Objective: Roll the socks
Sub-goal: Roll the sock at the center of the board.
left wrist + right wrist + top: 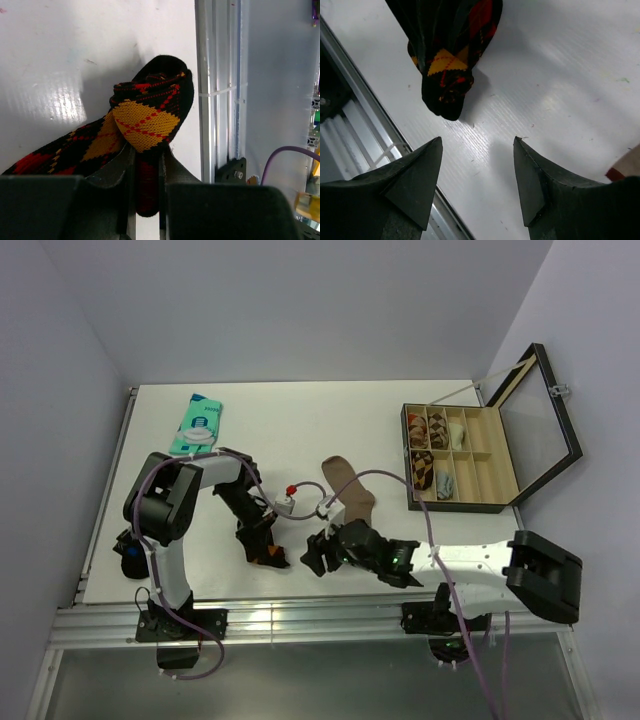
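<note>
The black argyle sock [268, 552] lies bunched near the table's front edge. My left gripper [262, 540] is shut on it; in the left wrist view its folded end [150, 117] rises between my fingers [120, 170]. In the right wrist view the sock [447, 60] hangs at the top left. My right gripper [318, 552] is open and empty just right of it, its fingertips [427, 170] wide apart over bare table. The tan-brown sock [350, 490] lies flat at mid-table, behind the right gripper; its maroon cuff edge [622, 167] shows at the right.
An open black compartment box [470, 460] with rolled socks in it stands at the back right. A teal flat packet [198, 425] lies at the back left. A small white fitting with a red knob [288, 498] sits between the arms. The metal rail [220, 100] runs along the front edge.
</note>
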`<action>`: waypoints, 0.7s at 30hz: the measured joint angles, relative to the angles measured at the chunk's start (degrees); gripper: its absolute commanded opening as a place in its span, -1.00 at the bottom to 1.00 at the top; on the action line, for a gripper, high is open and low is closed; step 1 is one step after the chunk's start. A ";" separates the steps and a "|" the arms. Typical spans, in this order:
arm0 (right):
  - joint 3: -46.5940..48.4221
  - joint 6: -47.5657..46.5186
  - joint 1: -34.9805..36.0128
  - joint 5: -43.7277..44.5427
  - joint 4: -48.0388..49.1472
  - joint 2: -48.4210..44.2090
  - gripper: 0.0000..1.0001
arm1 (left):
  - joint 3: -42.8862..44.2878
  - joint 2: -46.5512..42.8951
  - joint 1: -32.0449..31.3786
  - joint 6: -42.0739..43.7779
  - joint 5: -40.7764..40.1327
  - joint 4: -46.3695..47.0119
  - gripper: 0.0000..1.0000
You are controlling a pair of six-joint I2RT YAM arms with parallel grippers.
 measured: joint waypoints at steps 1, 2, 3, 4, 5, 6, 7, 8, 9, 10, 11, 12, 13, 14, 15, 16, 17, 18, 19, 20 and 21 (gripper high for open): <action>0.44 -0.68 1.57 1.73 0.26 1.60 0.33 | 0.00 0.04 0.02 0.20 -0.04 -0.28 -0.99; 1.11 -1.36 2.73 2.99 0.55 3.23 0.36 | 0.00 0.11 0.02 0.39 -0.07 -0.48 -0.99; 2.14 -2.10 4.13 4.33 0.50 5.11 0.37 | 0.00 0.20 0.02 0.42 -0.09 -0.66 -0.99; 3.23 -2.84 5.25 5.38 0.55 6.93 0.37 | -0.02 0.28 0.02 0.46 -0.11 -0.76 -0.99; 4.39 -3.43 6.08 6.25 0.50 8.39 0.39 | -0.02 0.33 0.00 0.46 -0.11 -0.87 -0.99; 5.90 -4.15 6.95 7.19 0.42 10.12 0.40 | -0.04 0.33 0.02 0.46 -0.11 -0.94 -0.99; 7.21 -4.76 7.65 7.98 0.46 11.43 0.43 | -0.04 0.33 0.02 0.46 -0.11 -0.96 -0.99; 8.41 -5.40 8.44 8.68 0.59 12.55 0.48 | -0.04 0.33 0.02 0.44 -0.11 -0.96 -0.99; 9.29 -5.88 8.98 9.29 0.72 13.38 0.50 | -0.04 0.33 0.02 0.42 -0.11 -0.96 -0.99; 9.94 -6.45 9.57 9.81 0.98 14.01 0.50 | -0.07 0.33 0.02 0.42 -0.11 -0.96 -0.99; 10.40 -6.95 10.01 10.16 1.22 14.51 0.52 | -0.04 0.33 0.02 0.42 -0.09 -0.96 -0.99; 10.82 -7.43 10.40 10.73 1.42 15.08 0.54 | -0.04 0.33 0.02 0.42 -0.09 -0.98 -0.99; 11.34 -7.85 10.73 11.15 1.38 15.69 0.54 | -0.04 0.33 0.02 0.42 -0.11 -0.98 -0.99; 11.93 -8.37 11.08 11.56 1.40 16.50 0.55 | -0.04 0.33 0.02 0.42 -0.11 -1.01 -0.99; 12.52 -8.90 11.45 11.98 1.33 17.33 0.56 | -0.04 0.33 0.02 0.42 -0.11 -1.03 -0.99; 13.07 -9.31 11.67 12.33 1.33 18.01 0.56 | -0.04 0.33 0.02 0.42 -0.11 -1.05 -0.99; 13.53 -9.79 11.87 12.61 1.36 18.62 0.58 | -0.04 0.33 0.02 0.42 -0.11 -1.05 -0.99; 13.99 -10.32 12.09 12.98 1.33 19.17 0.59 | -0.04 0.35 0.02 0.42 -0.11 -1.05 -0.99; 14.36 -10.62 12.24 13.35 1.36 19.61 0.59 | -0.04 0.35 0.02 0.42 -0.11 -1.07 -0.99; 15.08 -11.45 12.46 14.01 1.36 20.39 0.60 | -0.04 0.42 0.02 0.42 -0.11 -1.09 -0.99; 15.26 -11.72 12.55 14.14 1.36 20.61 0.60 | -0.04 0.52 0.02 0.39 -0.11 -1.11 -0.99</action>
